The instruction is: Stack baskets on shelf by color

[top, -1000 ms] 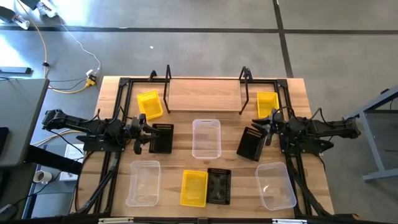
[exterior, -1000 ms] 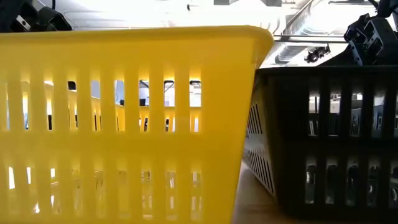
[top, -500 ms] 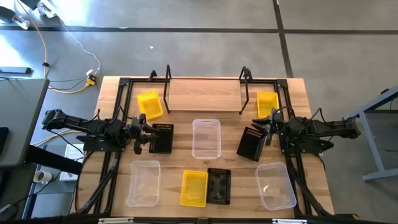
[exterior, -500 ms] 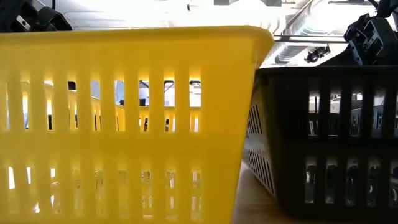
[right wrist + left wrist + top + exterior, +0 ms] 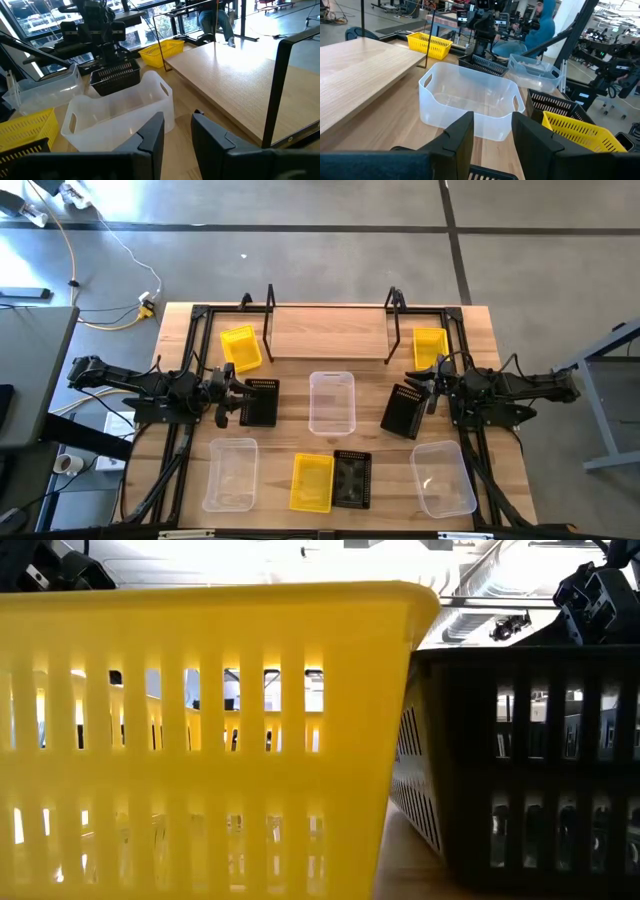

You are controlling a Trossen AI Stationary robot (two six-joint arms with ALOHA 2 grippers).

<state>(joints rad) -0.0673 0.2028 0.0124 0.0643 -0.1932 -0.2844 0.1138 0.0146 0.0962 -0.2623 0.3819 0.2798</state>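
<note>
The shelf (image 5: 328, 333) is seen at the middle of the table's (image 5: 380, 480) far edge, its plank bare, with black rod frames upright at both ends. A yellow basket (image 5: 240, 347) is set on the table just beside the shelf's left end, and a second yellow basket (image 5: 430, 347) just beside its right end. A clear basket (image 5: 332, 402) is placed at the table's centre, near the shelf's front. Toward the left edge, a black basket (image 5: 260, 402) is set beneath the left gripper (image 5: 229, 402), whose fingers (image 5: 460, 140) are shown apart with nothing between them in the left wrist view. Toward the right edge, a tilted black basket (image 5: 405, 411) is set beneath the right gripper (image 5: 428, 392); its fingers (image 5: 150, 137) stand slightly apart, holding nothing. Along the near edge, a clear basket (image 5: 231, 473) is found near the left corner, a third yellow basket (image 5: 312, 481) and a third black basket (image 5: 352, 479) are placed touching side by side at the middle, and a clear basket (image 5: 443, 477) is set near the right corner. In the left wrist view, a person in a blue hood (image 5: 540, 25) is seen beyond the table.
</note>
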